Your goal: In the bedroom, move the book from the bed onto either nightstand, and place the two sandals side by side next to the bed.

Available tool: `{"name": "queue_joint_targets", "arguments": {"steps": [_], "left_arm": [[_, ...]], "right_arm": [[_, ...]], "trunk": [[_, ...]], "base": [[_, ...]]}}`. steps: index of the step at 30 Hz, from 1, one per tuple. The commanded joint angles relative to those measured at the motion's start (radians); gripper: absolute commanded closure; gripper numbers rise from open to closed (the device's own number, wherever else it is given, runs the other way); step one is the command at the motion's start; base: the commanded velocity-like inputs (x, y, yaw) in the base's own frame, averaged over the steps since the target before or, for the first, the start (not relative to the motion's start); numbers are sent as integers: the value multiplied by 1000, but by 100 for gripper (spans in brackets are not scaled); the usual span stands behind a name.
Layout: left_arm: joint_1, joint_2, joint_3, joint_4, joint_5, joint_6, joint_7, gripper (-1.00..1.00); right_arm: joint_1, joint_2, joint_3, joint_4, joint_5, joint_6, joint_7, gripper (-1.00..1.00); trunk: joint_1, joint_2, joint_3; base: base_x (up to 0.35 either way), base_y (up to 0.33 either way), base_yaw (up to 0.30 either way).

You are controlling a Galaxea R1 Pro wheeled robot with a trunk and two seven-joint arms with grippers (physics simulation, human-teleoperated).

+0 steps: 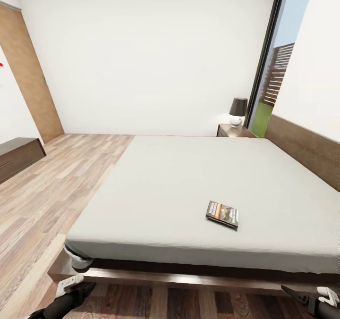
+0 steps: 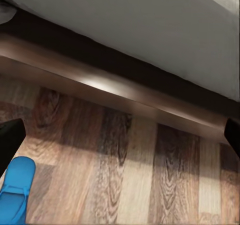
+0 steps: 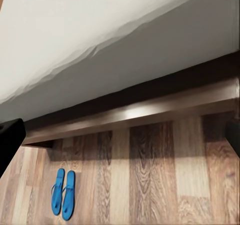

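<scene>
The book lies flat on the pale grey mattress of the bed, toward its near right part. The nightstand stands at the bed's far corner next to the headboard. In the right wrist view the two blue sandals lie side by side on the wood floor, a little out from the bed frame. One sandal also shows in the left wrist view. My left gripper and right gripper hang low in front of the bed's near side. Both are open and hold nothing.
A lamp with a dark shade stands on the nightstand. A long low dark dresser sits against the left wall beside a wooden door panel. A tall dark-framed window is at the far right. Open plank floor runs along the bed's left side.
</scene>
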Motion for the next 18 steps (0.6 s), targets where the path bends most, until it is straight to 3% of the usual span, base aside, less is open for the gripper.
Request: {"name": "queue_joint_targets", "arguments": {"steps": [1, 18], "left_arm": [[-1, -1, 9, -1, -10, 1, -6, -100], [-1, -1, 9, -1, -10, 1, -6, -100]], "right_arm": [[0, 0, -8, 0, 4, 10, 3, -100], [0, 0, -8, 0, 3, 10, 3, -100]], "trunk": [[0, 0, -1], [0, 0, -1]], "base": [[0, -287, 0], [0, -287, 0]]}}
